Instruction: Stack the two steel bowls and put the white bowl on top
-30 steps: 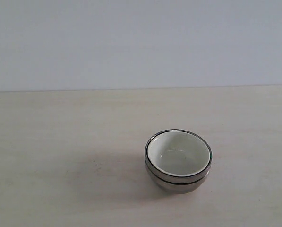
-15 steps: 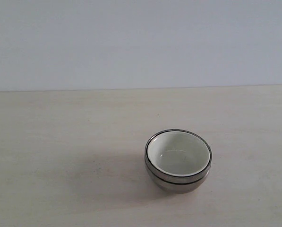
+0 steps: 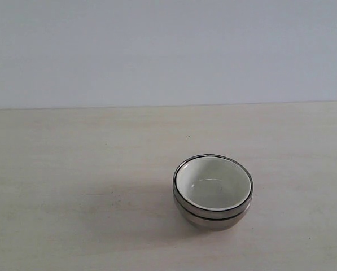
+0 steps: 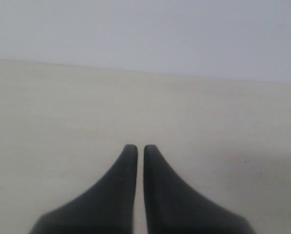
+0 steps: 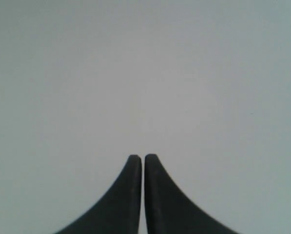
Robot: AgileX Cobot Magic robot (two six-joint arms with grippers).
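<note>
The bowls have not moved since the earlier frames. Exterior view: the steel bowls (image 3: pixel 213 217) sit nested, lower right of centre on the bench (image 3: pixel 72 180), with the white bowl (image 3: pixel 213 182) seated inside the upper one. No arm is in frame.

Left wrist view: left end effector (image 4: pixel 136 149) closed, empty, over bare bench.

Right wrist view: right end effector (image 5: pixel 139 158) closed, empty, facing a blank pale surface.

Judgement: the stack appears complete and both arms stand clear of it.

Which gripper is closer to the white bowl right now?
Cannot tell: neither shows in the exterior view with the white bowl. The left gripper, shut, faces only tabletop; the right gripper, shut, faces only wall.
</note>
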